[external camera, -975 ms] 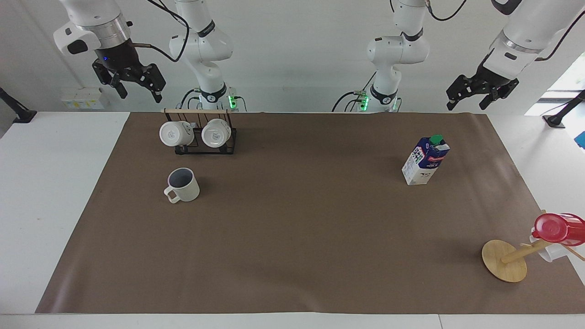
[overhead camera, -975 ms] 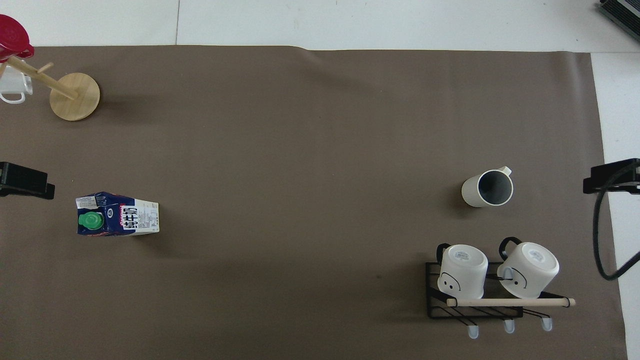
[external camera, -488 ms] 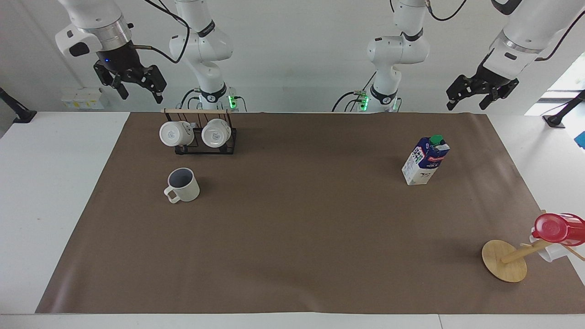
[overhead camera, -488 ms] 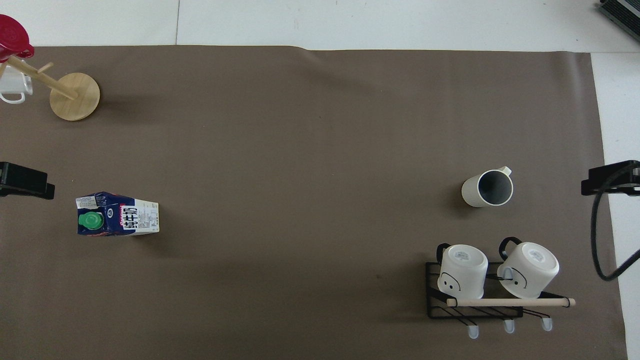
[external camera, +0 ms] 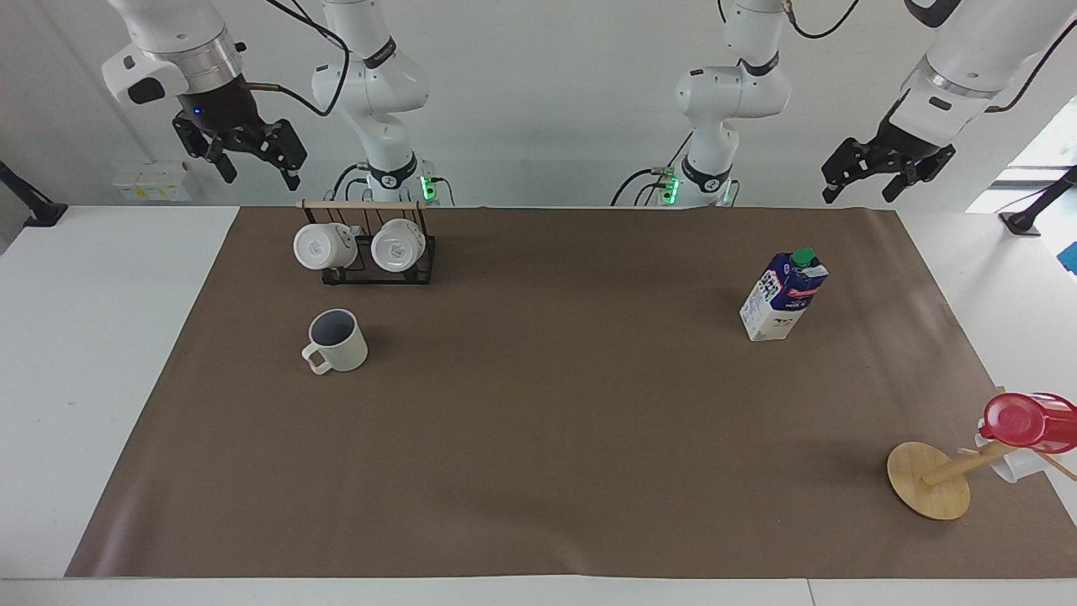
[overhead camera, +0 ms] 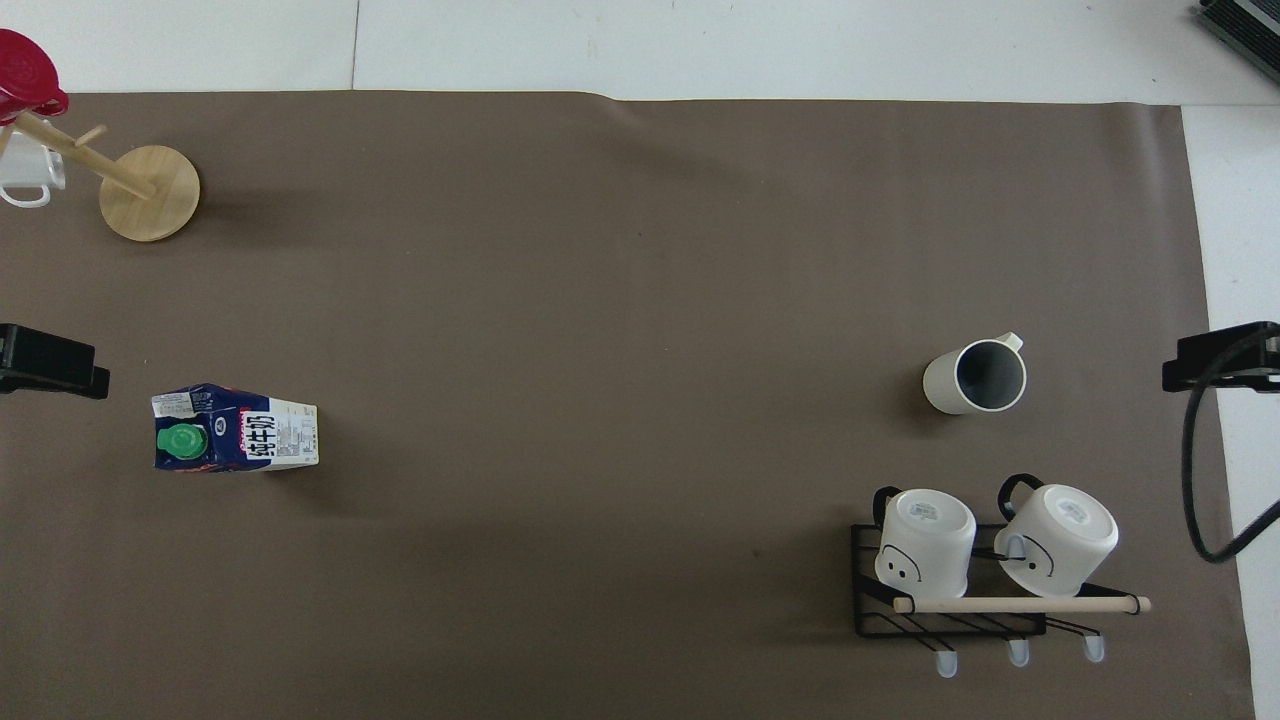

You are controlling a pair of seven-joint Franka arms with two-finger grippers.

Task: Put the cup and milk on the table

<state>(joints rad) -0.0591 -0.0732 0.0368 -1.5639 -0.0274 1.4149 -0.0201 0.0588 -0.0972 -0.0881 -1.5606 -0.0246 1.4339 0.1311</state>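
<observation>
Plain white wall (external camera: 547,101) behind you; daylight from window (external camera: 1039,156) near left arm's end.

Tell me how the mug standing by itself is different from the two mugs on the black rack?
The lone mug stands upright on the brown paper with its dark grey inside showing; the two rack mugs hang tipped over, showing their bottoms. The lone mug is cream; the rack mugs are plain white with little faces printed on their sides. The lone mug lies farther from the robots than the rack. All three have loop handles, and no claw touches any.
</observation>
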